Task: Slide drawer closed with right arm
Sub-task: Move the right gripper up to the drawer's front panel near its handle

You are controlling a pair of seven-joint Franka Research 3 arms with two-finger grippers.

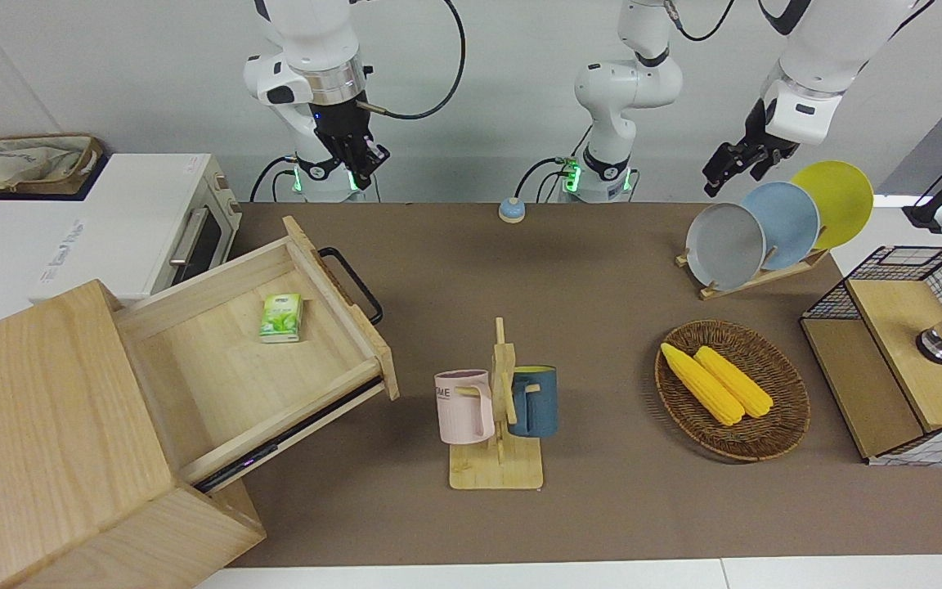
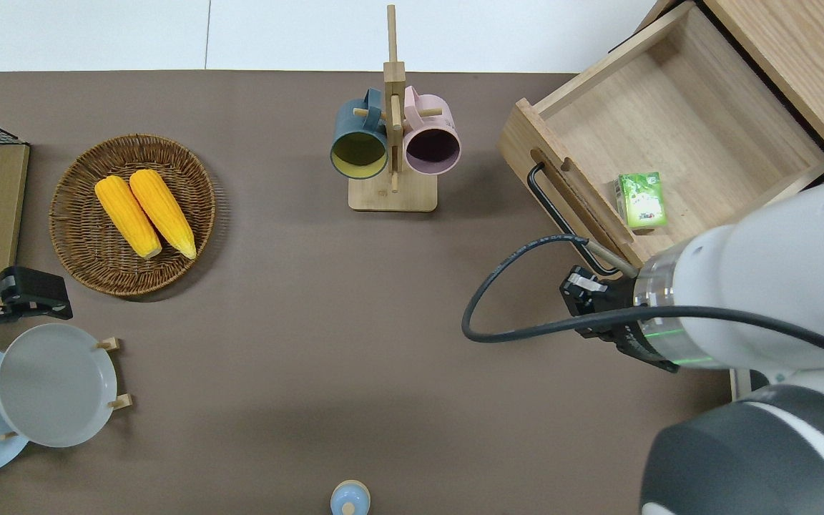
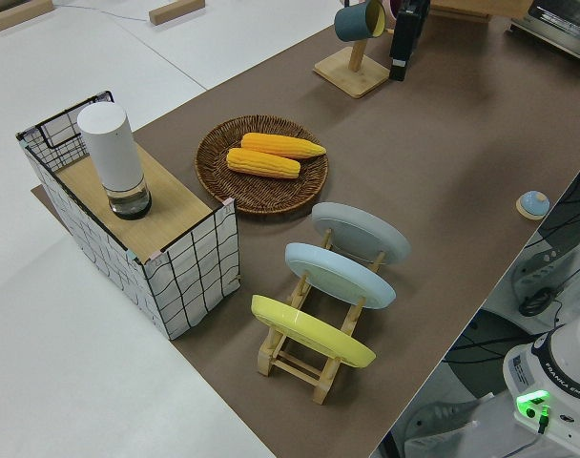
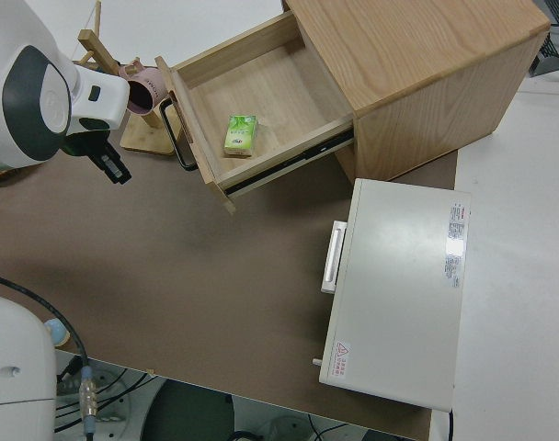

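Drawer open (pink mug reads "ME"); right gripper width unclear.

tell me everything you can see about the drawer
The drawer is wide, shallow and made of light wood, with a black bar handle on its front panel. It stands pulled well out of the large pale wood box, a dark slide rail showing along its side. Inside lies only a small green carton, flat on the floor near the front. Nothing grips the handle.
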